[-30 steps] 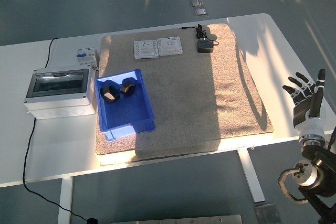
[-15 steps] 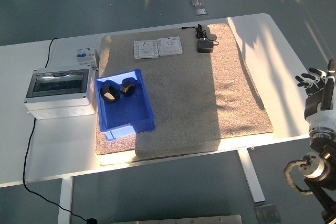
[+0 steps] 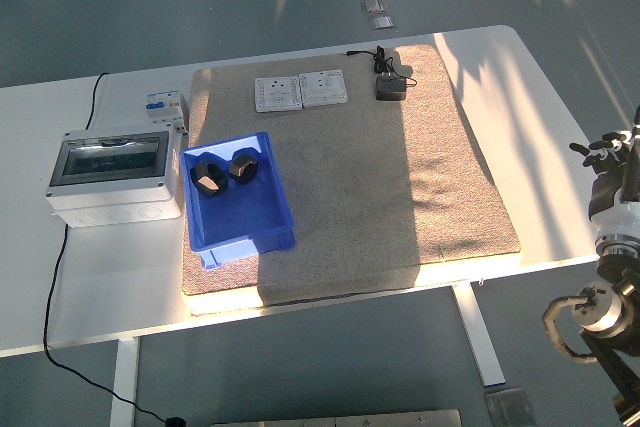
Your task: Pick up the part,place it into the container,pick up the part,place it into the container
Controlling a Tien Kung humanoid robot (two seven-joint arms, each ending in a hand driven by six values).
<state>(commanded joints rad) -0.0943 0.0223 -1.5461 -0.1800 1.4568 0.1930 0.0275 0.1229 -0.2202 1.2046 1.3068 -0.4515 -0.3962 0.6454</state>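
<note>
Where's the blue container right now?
In the head view, the blue container sits on the mat's left edge, right of the white enclosure box.

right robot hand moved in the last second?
Yes. The right robot hand has drawn rightward toward the picture's edge, away from the beige felt mat and off the white table.

Blue container [image 3: 270,232] — two black parts [image 3: 208,176] [image 3: 244,166]; speckled beige mat [image 3: 400,177] — white table [image 3: 90,287].

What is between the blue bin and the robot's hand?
In the head view, only bare brown mat and a strip of white table lie between the blue bin and the right hand.
</note>
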